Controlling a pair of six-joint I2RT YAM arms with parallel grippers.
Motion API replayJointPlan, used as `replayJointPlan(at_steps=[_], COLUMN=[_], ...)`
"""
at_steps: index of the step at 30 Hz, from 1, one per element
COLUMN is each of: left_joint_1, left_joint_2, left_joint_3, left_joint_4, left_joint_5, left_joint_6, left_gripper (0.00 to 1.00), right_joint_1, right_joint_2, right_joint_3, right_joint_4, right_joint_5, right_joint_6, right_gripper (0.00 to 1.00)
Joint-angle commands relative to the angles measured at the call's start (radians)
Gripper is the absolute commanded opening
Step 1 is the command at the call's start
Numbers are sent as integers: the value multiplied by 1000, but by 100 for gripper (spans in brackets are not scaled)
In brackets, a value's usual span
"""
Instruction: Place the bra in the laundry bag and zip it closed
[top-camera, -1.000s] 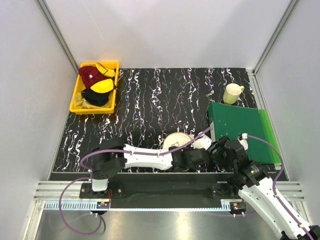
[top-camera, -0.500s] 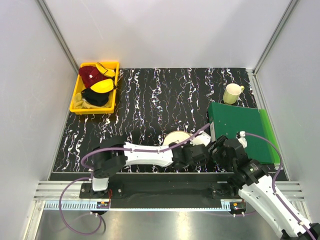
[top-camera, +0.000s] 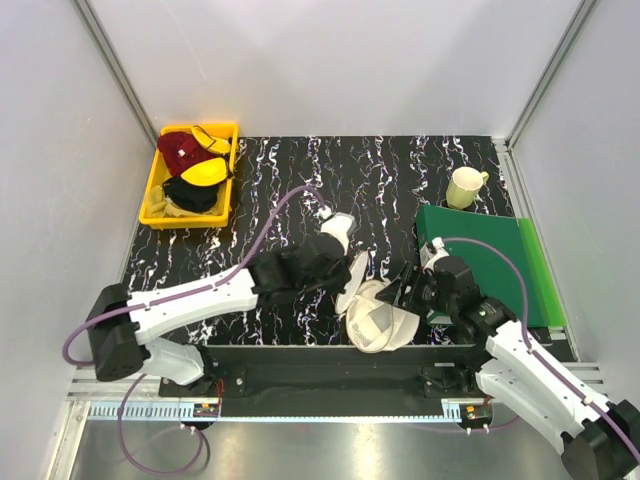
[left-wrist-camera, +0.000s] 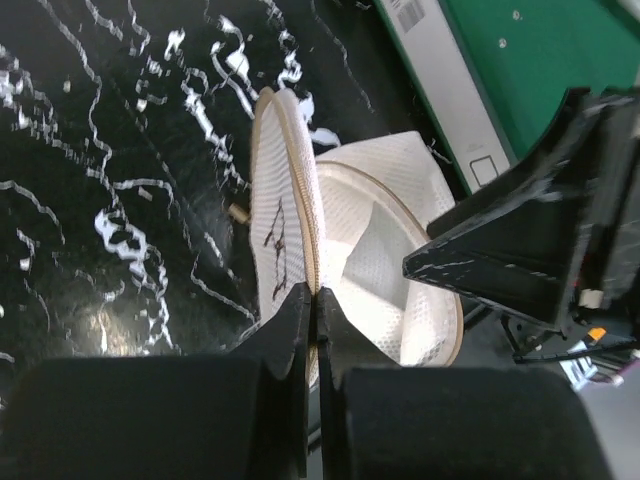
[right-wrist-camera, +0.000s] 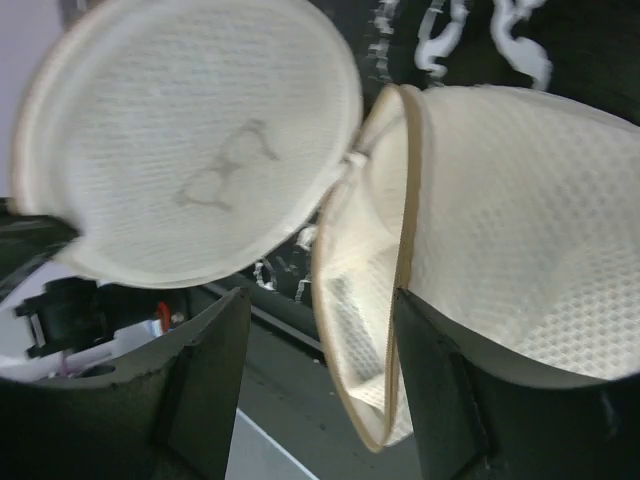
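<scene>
Black marbled tabletop (top-camera: 400, 170): the bra (top-camera: 163, 208) lies in a yellow bin (top-camera: 150, 185), well apart from both sets of fingers. The left gripper (left-wrist-camera: 312, 300) pinches the laundry bag (left-wrist-camera: 385, 240) by one half's rim, holding it agape; the right gripper (right-wrist-camera: 318, 300) straddles the other rim, fingers spread. Loading and zipping remain.

A desk (top-camera: 400, 170) topped with a black mat veined in white marbling fills the middle of the enclosure. Plain white walls (top-camera: 330, 60) stand on three sides, met at the back corners by slanting aluminium posts (top-camera: 112, 62). A slotted aluminium rail (top-camera: 330, 412) runs along the near edge, with brushed steel sheet (top-camera: 330, 450) below it. The light is even and soft.
</scene>
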Motion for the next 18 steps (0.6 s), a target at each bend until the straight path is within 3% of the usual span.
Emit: replayJointPlan(at_steps=[1,7,9,10,11,14,16,18], left_joint_1=[60,181,213,233,239,241,241,241], left_joint_2=[-124,-296,-348,-368,-404,-470,-497,-503], left_joint_3=[-87,-217,-250,-276,-286,-302,-306,-307], left_joint_4=[1,-78,-115,-163,-186,-269,-269,-235], left_joint_5=[57,34,19,-31,-59,-157,-135,-83], left_joint_6=[-63,-74,-77,-88,-91,-105,-99,-81], left_gripper=[0,0,7,11,31,65,70,67], right_joint_1=[7,31,60,71,97,126,136,136], right_joint_2=[51,177,212,223,237,250,249,240], right_joint_3=[8,61,80,86,98,117,124,127], right_joint_4=[203,140,136,133,125,101,76,61], right_joint_5=[-136,-68,-59,-50,-19,33,56,88], right_joint_6=[-7,-46,-52,-61,-64,-79,-87,-87], right_gripper=[66,68,67,67,67,67,67,67])
